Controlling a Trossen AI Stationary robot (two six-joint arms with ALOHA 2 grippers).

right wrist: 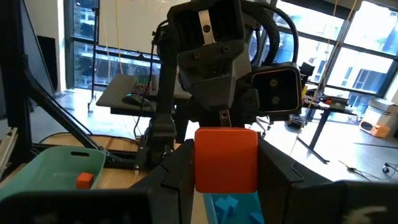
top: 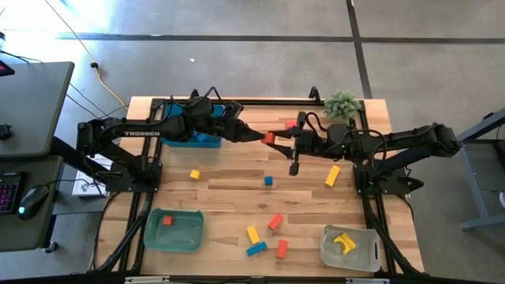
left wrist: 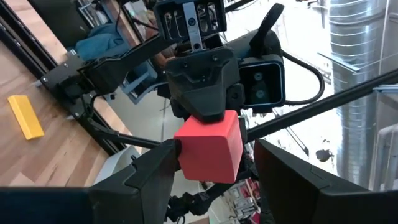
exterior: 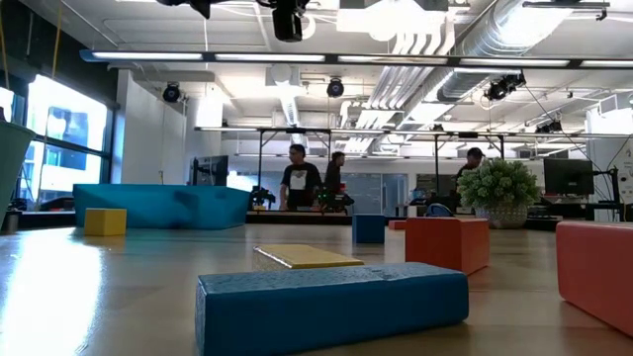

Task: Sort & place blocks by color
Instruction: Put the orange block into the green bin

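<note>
A red cube (top: 269,138) hangs in the air over the far middle of the table, between my two grippers, which meet tip to tip. My right gripper (right wrist: 227,168) comes from the right and is shut on the cube. My left gripper (left wrist: 211,162) comes from the left and is open. Its fingers stand on either side of the same cube (left wrist: 208,146), with a gap showing at one finger. Loose blocks lie on the table: yellow (top: 195,174), blue (top: 268,181), a yellow bar (top: 332,175), and a red, yellow and blue cluster (top: 268,237) near the front. My right gripper pinches the red cube by two opposite faces (right wrist: 202,168) between its two fingers. The fingers lie level and reach in from the table's right side. The cube is lifted well clear of the table and sits square between them.
A blue bin (top: 193,140) stands under my left arm at the back. Near the front left, a green bin (top: 188,237) holds a red block (top: 167,221). A clear bin (top: 363,256) at front right holds a curved yellow piece (top: 343,242). A small plant (top: 342,104) stands at the far right.
</note>
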